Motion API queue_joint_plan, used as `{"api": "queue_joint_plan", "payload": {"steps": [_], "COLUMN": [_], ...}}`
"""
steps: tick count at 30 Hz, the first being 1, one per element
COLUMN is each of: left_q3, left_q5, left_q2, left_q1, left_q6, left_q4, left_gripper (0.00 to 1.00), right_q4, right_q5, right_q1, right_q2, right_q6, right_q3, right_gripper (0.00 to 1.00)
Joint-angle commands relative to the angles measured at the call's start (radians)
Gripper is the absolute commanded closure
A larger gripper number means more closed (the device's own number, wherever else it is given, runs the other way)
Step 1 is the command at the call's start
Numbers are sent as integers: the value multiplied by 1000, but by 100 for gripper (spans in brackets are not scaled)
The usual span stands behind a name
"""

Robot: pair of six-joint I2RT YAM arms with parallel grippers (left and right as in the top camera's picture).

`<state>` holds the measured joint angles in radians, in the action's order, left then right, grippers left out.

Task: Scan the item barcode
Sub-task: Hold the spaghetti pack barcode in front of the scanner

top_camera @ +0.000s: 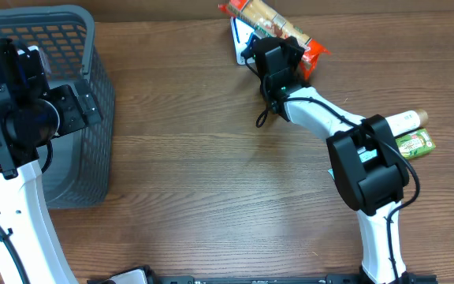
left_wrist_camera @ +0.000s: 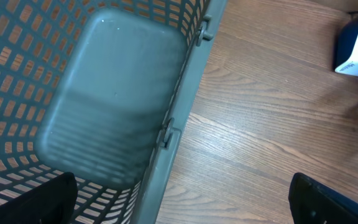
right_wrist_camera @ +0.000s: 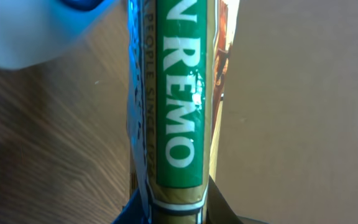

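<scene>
Two arms are at the worktop [top_camera: 211, 181], but only one is engaged. The right fingers [right_wrist_camera: 221, 208] are clenched on a pasta packet [right_wrist_camera: 178, 93], pinching its narrow edge so that the green label runs straight up the right wrist view. From overhead, the packet is held at the far edge of the worktop, just beside a blue-and-white device [top_camera: 239, 41] that I take to be the scanner. The packet is lifted, not resting on the wood. No barcode shows in any view.

The left fingers [left_wrist_camera: 328, 199] are spread wide and grasp nothing. They hang above the grey basket [top_camera: 101, 87], whose floor is bare where the left wrist view shows it. A bottle [top_camera: 407, 120] and a small green pack [top_camera: 414, 144] lie beside the right arm, well apart from the action.

By my reading the task is in its early part. The grasp is made and the item is already next to the device. What is left is to turn the packet until its barcode faces the device and hold it there for a read.
</scene>
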<state>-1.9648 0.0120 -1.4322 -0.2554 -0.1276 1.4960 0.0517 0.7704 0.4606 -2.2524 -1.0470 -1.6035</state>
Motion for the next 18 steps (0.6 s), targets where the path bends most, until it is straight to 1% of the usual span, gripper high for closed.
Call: {"api": "queue_joint_plan", "payload": {"steps": [1,4,9,14,18], "left_q3": [0,0,0,0,0], "left_q5": [-5,-5,-5,-5,-5], "left_q2": [-4,-4,-4,-4,-4], "left_q1": [0,0,0,0,0], "left_q6": [-7,-7,-7,-7,-7], "left_q4": [-4,-4,-4,-4,-4], "left_gripper": [0,0,0,0,0], "right_q4": [53,84,106,105,104], "right_q5": [71,86,103,108,108], "right_q1": [3,3,4,4,6], "right_q2": [33,33,33,37,55], "right_q6": [-2,-4,-48,-46,-2], "right_q3": [-52,-52,-52,-52,-52], "right_gripper": [96,96,96,96,96]}}
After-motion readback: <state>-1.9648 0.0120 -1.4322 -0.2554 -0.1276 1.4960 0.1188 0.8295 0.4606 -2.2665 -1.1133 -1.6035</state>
